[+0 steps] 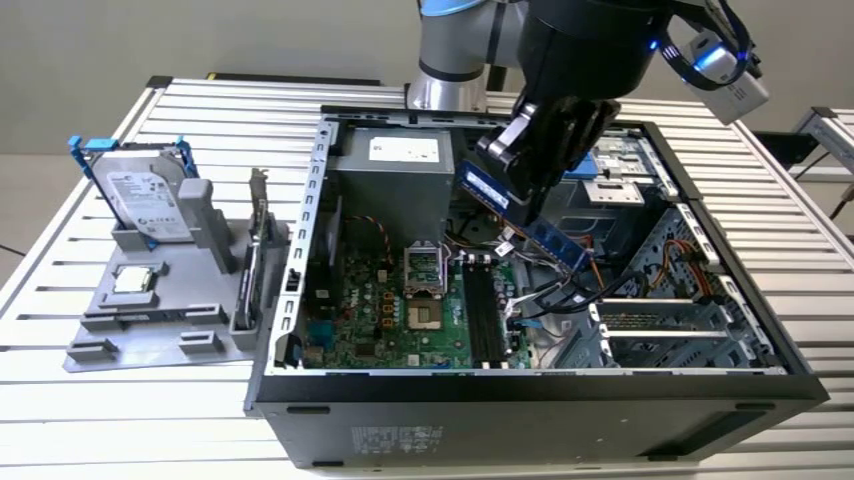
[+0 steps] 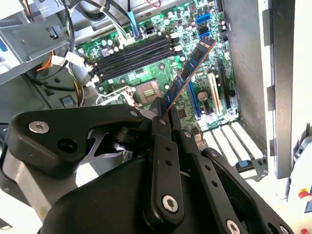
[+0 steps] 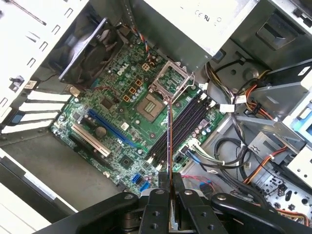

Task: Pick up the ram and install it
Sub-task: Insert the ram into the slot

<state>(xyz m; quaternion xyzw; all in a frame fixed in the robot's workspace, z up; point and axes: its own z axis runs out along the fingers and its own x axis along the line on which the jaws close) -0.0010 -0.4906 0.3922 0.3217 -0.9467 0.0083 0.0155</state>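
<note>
We have the ram [image 1: 534, 225], a long, narrow dark blue-black circuit-board stick, pinched near its middle between the jaws of the black gripper [image 1: 523, 192] and hanging tilted over the open black computer case [image 1: 534, 400] near the middle of the slatted metal table [image 1: 54, 300]. It's above the green motherboard [image 3: 117, 112], not yet in the black memory slots [image 3: 183, 124]; we'd judge it's held near the middle so the length can line up with a slot. The first wrist view shows the stick edge-on, so its chips and label are hard to make out there.

Dark ram [image 1: 545, 226], tilted, claw-held [image 1: 534, 190]
</note>
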